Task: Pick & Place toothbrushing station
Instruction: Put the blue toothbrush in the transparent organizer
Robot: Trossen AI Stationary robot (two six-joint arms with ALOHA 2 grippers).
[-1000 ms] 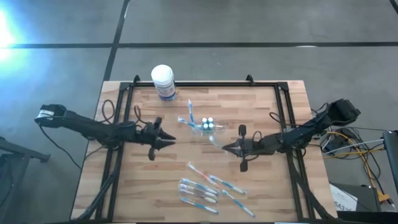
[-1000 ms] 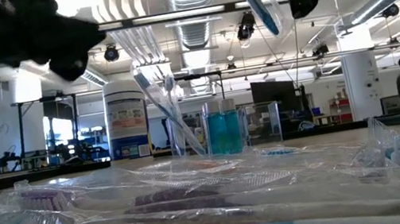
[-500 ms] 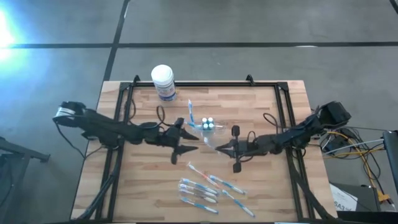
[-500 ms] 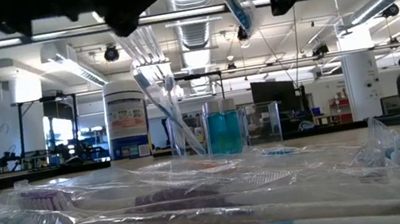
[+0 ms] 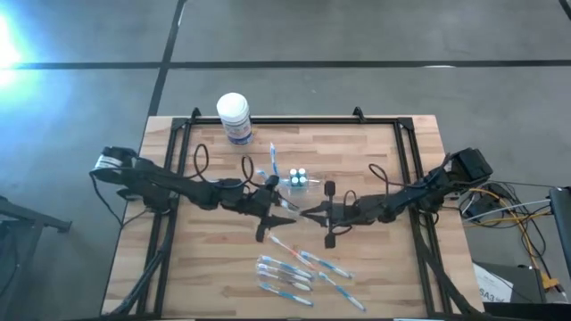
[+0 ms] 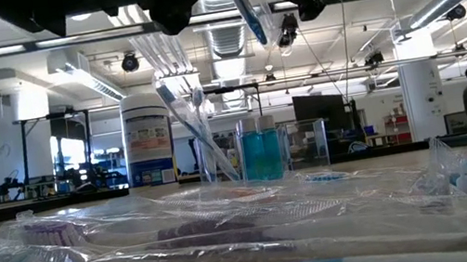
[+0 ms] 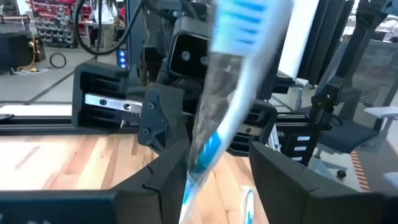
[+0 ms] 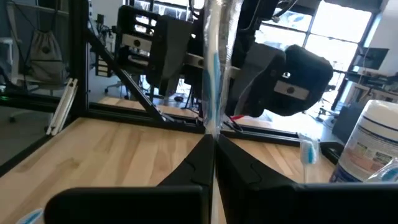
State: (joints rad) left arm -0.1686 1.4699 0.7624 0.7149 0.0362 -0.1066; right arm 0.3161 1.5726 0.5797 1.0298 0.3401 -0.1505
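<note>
The wrapped toothbrush [image 5: 297, 212] hangs mid-table between both arms. From the left, the left gripper [image 5: 282, 207] stands spread around its slanting, near-upright handle; the right gripper [image 5: 308, 215] pinches it from the other side.

Bare wood lies left of the clear cup [image 5: 297, 181]; toothbrushes [image 5: 290, 272] clutter its near side, the tub [image 5: 235, 118] its far-left.
</note>
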